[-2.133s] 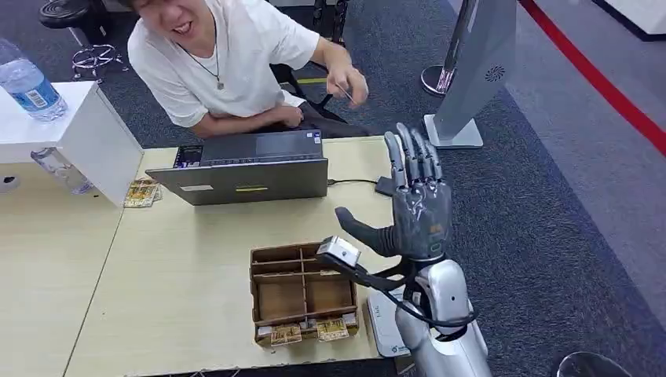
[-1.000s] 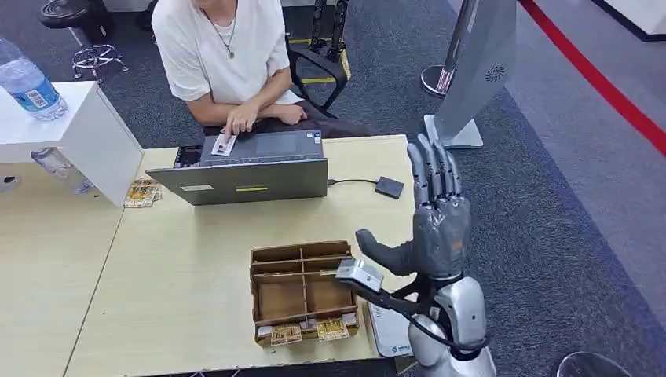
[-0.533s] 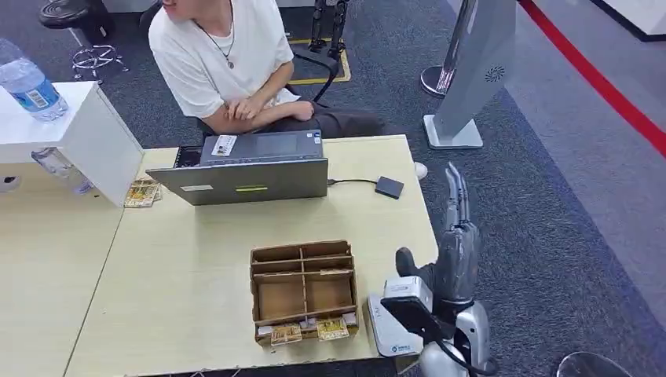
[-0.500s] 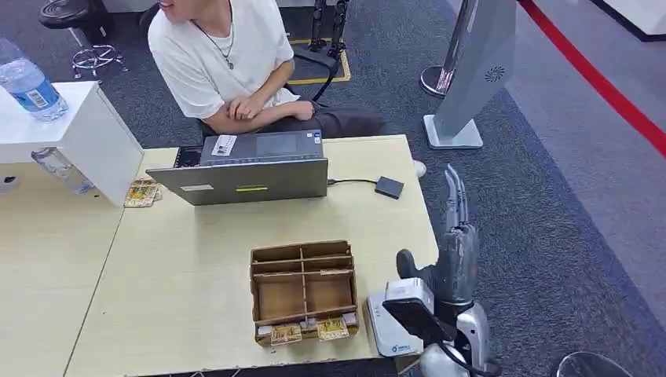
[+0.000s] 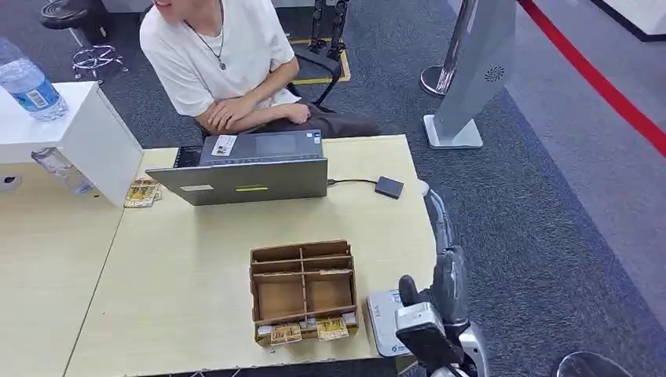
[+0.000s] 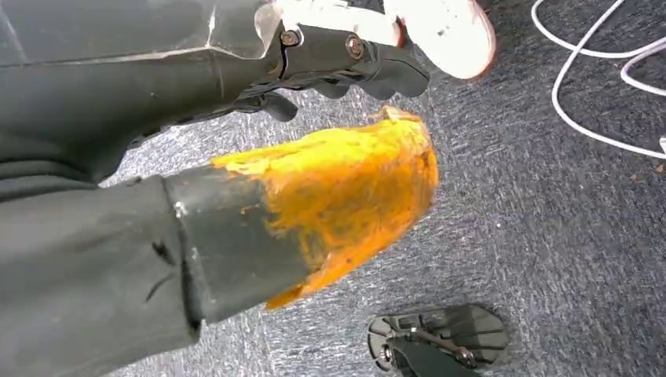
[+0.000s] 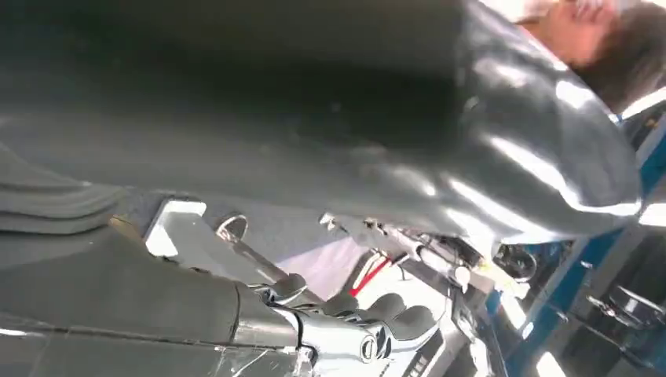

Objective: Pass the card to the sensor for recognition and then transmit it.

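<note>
While lying flat on the laptop [image 5: 250,165], small white card [image 5: 224,145], right robot hand [image 5: 446,263] empty, fingers straight.

Pale wooden table [image 5: 196,259] on dark grey carpet [image 5: 550,236].

Card [image 5: 224,144] on laptop [image 5: 250,167], behind divided box [image 5: 302,291]

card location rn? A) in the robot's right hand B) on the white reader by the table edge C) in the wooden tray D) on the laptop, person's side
D: the card lies on the laptop in front of the seated person; the right hand holds nothing.
</note>
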Tool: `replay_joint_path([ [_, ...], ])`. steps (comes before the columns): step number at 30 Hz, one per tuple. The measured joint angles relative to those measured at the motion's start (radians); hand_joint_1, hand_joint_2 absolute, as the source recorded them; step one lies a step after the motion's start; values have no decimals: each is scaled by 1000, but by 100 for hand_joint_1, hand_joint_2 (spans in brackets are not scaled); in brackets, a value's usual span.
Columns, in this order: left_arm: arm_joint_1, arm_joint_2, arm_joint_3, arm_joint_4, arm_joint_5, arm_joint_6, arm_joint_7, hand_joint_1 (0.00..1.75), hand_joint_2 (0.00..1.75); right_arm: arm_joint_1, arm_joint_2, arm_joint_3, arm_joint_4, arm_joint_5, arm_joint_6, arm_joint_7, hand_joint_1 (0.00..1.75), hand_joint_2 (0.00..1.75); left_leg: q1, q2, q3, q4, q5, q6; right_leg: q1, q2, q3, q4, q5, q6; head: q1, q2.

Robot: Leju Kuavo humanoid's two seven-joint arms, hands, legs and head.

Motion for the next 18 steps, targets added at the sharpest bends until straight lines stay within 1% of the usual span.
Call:
replay_joint_path([
  [1,0,0,0,0,0,0,2,0,0,5,-1,3,0,-6,5,0,0,0,0,0,0,0,0,0,0,0,0,0,0,0,0,0],
  [2,0,0,0,0,2,1,3,0,0,10,-2,6,1,-9,12,-4,0,175,0,0,0,0,0,0,0,0,0,0,0,0,0,0],
  [6,0,0,1,0,3,2,8,0,0,23,-5,28,19,-3,29,-10,0,175,0,0,0,0,0,0,0,0,0,0,0,0,0,0],
  [10,0,0,1,0,-1,2,11,0,0,22,-8,62,48,67,27,0,0,175,0,0,0,0,0,0,0,0,0,0,0,0,0,0],
  [12,0,0,1,0,-7,0,15,0,0,18,-9,82,74,138,8,20,0,175,0,0,0,0,0,0,0,0,0,0,0,0,0,0],
  [15,0,-1,1,0,-13,-1,16,0,0,6,-10,113,117,270,-44,64,0,175,0,0,0,0,0,0,0,0,0,0,0,0,0,0],
  [18,0,-2,1,0,-18,-1,18,0,0,-6,-10,133,150,355,-73,94,0,175,0,0,0,0,0,0,0,0,0,0,0,0,0,0],
])
